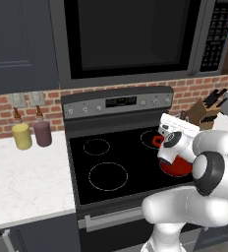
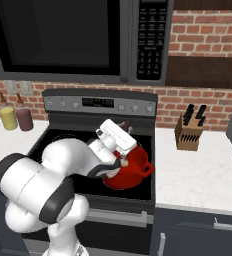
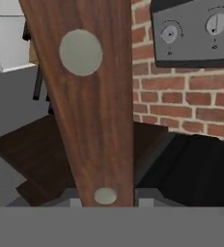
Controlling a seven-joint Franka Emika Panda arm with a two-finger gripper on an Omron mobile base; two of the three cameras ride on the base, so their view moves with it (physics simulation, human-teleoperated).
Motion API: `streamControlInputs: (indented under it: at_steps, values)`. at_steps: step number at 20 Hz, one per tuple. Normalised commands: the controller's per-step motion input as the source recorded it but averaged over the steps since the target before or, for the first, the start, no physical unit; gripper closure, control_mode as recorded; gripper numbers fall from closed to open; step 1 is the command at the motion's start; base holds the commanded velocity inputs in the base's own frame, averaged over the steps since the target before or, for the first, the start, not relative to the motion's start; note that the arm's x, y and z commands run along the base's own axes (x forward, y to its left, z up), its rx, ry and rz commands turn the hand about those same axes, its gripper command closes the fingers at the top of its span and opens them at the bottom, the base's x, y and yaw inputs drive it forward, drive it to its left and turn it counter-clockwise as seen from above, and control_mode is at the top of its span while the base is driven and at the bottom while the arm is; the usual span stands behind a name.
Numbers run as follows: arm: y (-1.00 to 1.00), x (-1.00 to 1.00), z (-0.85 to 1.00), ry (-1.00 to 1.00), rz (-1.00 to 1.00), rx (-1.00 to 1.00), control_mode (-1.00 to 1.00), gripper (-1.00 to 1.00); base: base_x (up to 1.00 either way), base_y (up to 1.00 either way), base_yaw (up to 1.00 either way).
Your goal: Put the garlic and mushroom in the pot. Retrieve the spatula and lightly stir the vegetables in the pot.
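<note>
The spatula (image 3: 92,103) runs up the middle of the hand view as a broad brown wooden handle with visible grain and two pale round rivets, one high and one at its base, where it disappears between the gripper's fingers; they are clamped around that handle. Its grey blade is out of frame. The pot (image 2: 130,172) is bright red and round, with a short red side handle, and sits on the front right of the black stovetop (image 1: 106,167); the gripper (image 2: 122,156) hangs directly over it. From both base views the arm covers most of the pot's opening, so the garlic and mushroom cannot be made out. The oven's display (image 1: 121,102) and the microwave's keypad (image 2: 152,40) carry markings too small to read. A wooden knife block (image 2: 189,131) stands on the counter to the right.
</note>
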Motion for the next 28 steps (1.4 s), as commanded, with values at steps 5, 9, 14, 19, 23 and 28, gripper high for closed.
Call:
streamControlInputs:
  at_steps: [5,9,14,19,23,28]
  values:
    - [-0.13,0.0,-0.17,-0.16,-0.05,-0.2,-1.0,1.0,0.0,0.0,0.0]
    - [-0.25,-0.1,-0.07,-0.06,-0.01,-0.14,-1.0,1.0,0.0,0.0,0.0]
    - [-0.3,-0.39,0.0,-0.01,0.01,-0.07,-1.0,1.0,0.0,0.0,0.0]
    - [0.0,-0.55,-0.09,0.0,0.03,-0.01,-1.0,1.0,0.0,0.0,0.0]
    - [0.24,-0.24,-0.18,0.02,0.0,0.0,-1.0,1.0,0.0,0.0,0.0]
    - [0.07,-0.01,0.0,0.22,0.01,0.0,-1.0,1.0,0.0,0.0,0.0]
